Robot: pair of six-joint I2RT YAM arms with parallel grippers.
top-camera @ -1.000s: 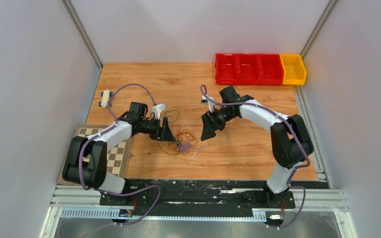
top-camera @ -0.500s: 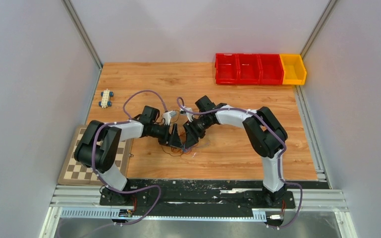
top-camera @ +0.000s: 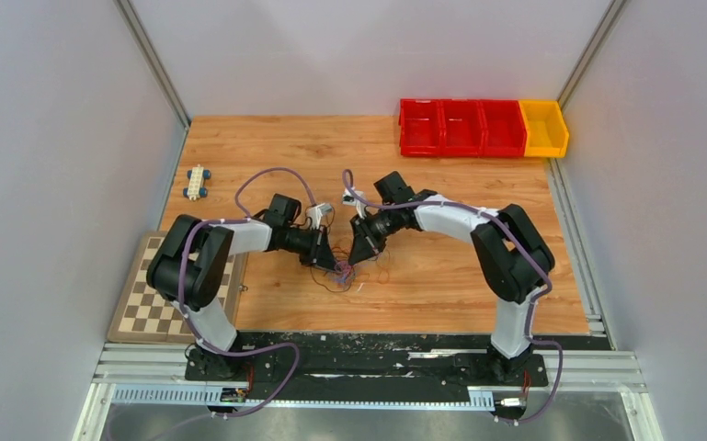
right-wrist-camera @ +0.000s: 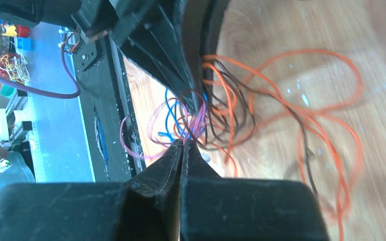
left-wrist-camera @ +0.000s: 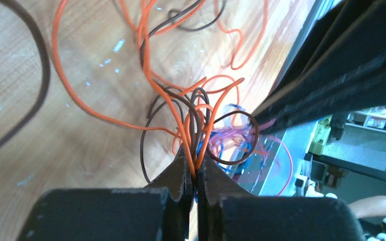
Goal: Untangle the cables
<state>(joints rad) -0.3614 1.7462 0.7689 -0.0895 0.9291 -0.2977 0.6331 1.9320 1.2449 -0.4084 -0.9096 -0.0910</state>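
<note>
Your left pincer (left-wrist-camera: 195,165) is clamped on the cables (top-camera: 357,274): in the left wrist view a handful of orange and dark brown strands run straight down into the closed tips and fan out in loops above them. Your right pincer (right-wrist-camera: 183,145) is closed tight as well, and thin pink and blue strands run into its tips while orange and dark loops spread just past them. From above, the two pincers meet tip to tip over the tangle, the left one on its left side and the right one on its right.

The tangle lies on the wooden surface (top-camera: 441,276), with a few loose loops trailing toward you. The chessboard (top-camera: 170,294) sits well left of the tangle. A small white and blue toy (top-camera: 199,181) lies left of it and farther back. The red bins (top-camera: 460,127) and the yellow bin (top-camera: 544,129) stand far behind it, to the right.
</note>
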